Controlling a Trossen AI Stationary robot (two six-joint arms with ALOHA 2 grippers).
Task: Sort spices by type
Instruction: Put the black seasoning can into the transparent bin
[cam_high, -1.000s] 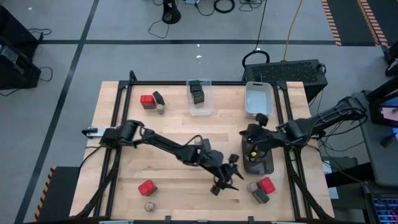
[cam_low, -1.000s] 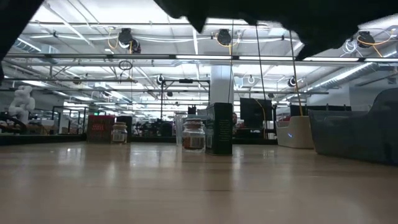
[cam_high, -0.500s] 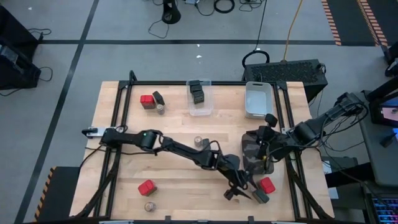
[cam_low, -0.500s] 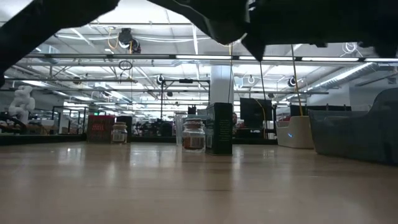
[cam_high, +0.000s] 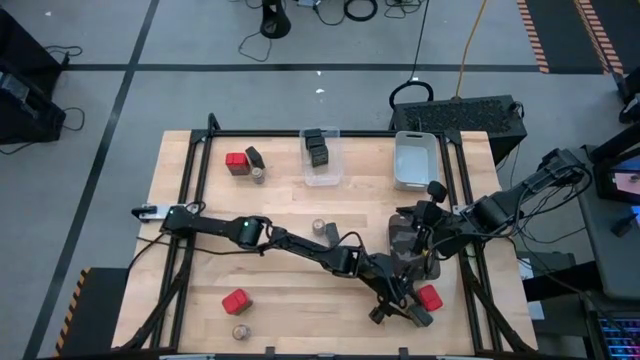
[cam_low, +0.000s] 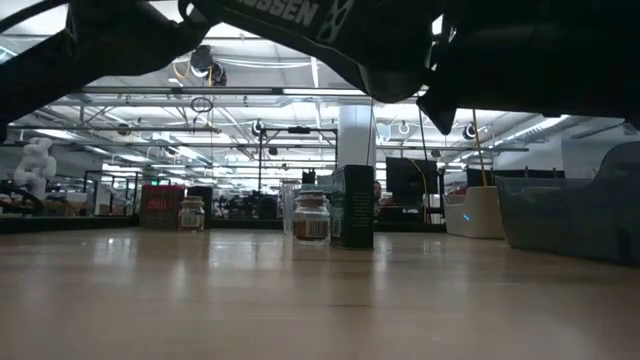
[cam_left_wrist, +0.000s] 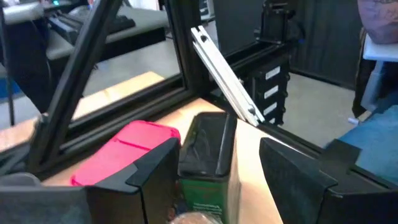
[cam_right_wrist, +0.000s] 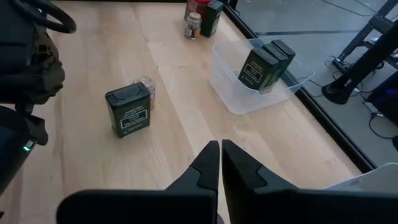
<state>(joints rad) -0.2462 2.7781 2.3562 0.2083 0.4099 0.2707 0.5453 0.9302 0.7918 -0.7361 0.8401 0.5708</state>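
**Left arm reaches to the table's 5 o'clock corner; right jaws shut over the dark bin**

The left gripper (cam_high: 395, 305) is stretched far across the table (cam_high: 280, 215) to the corner at 5 o'clock. In the left wrist view its fingers (cam_left_wrist: 149, 171) stand apart, jaws open, on either side of a dark tin (cam_left_wrist: 208, 155) that stands upright between them; whether they touch it cannot be told. A red tin (cam_left_wrist: 134, 149) sits just beside the dark one, and a tan jar lid (cam_left_wrist: 193, 219) shows at the picture's lower edge.

The right gripper (cam_high: 420, 235) hangs over the dark bin (cam_high: 400, 240) at about 4 o'clock. In the right wrist view its fingers (cam_right_wrist: 208, 165) meet, jaws closed on nothing visible.

The other spices are scattered:
- Near the table's middle, a dark tin (cam_right_wrist: 129, 112) stands upright with a jar (cam_right_wrist: 145, 86) just behind it.
- At 12 o'clock, the clear bin (cam_high: 322, 160) holds three dark tins (cam_right_wrist: 267, 62) side by side.
- At 11 o'clock, a red tin (cam_high: 236, 162), a dark tin (cam_high: 254, 156) and a jar (cam_high: 258, 176) sit close together.
- At 7 o'clock, a red tin (cam_high: 236, 301) lies near a jar (cam_high: 241, 332).

The white bin (cam_high: 414, 160) sits at 1 o'clock.
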